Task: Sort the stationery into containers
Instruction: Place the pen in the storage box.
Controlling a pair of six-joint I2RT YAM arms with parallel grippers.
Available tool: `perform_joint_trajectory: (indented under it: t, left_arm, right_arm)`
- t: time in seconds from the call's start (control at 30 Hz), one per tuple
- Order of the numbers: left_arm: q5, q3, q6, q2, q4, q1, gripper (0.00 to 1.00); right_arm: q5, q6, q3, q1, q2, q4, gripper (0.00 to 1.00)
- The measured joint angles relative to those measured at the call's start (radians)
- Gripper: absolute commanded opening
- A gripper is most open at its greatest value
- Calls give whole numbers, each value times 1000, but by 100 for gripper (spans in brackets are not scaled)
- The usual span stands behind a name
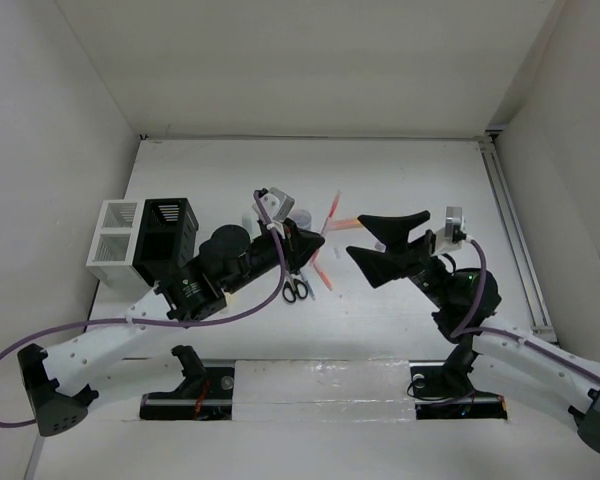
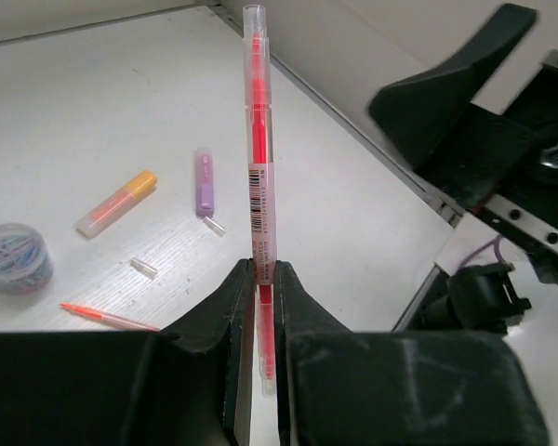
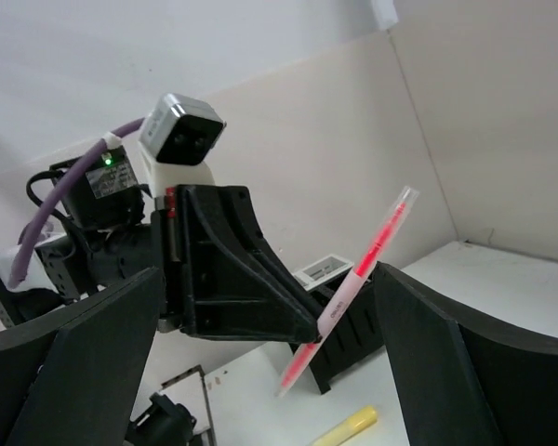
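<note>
Above white bench (image 1: 410, 170): black slatted organiser box (image 1: 166, 238) far left; right end effector (image 1: 353, 236) released, jaws wide; left end effector (image 2: 259, 279) clenched on 1 translucent red pen (image 2: 258, 139), midair. Advisable: lower tip-first into box, then release.

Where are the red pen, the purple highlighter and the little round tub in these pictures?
red pen (image 2: 258, 139), left wrist view, on its clear barrel above the barcode.
purple highlighter (image 2: 204, 183), left wrist view, middle of its body.
round tub (image 2: 16, 249), left wrist view, centre of its top.
</note>
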Motion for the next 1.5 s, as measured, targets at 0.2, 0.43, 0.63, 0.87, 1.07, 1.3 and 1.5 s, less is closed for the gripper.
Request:
perform_joint_trajectory:
  t: [0.2, 0.43, 0.63, 0.87, 1.07, 1.3, 1.5]
  left_arm:
    - [-262, 0, -58, 9, -12, -6, 0]
    - [-686, 25, -257, 32, -122, 85, 0]
    - [-892, 144, -392, 133, -291, 311, 0]
    - [-924, 229, -372, 260, -329, 656, 0]
    - [-1011, 246, -285, 340, -301, 733, 0]
    - [-1078, 237, -220, 454, -207, 741, 0]
    - [-1112, 195, -188, 504, -106, 743, 0]
  right_arm:
    - [31, -62, 0, -21, -127, -116, 100]
    - [42, -104, 0, -74, -182, -212, 100]
    - [41, -112, -8, -106, -187, -243, 100]
    - [22, -114, -19, -139, -164, -257, 100]
    - [-10, -111, -43, -155, -158, -249, 100]
    - [-58, -100, -81, -171, -136, -232, 100]
    - [-106, -98, -84, -194, -129, -230, 100]
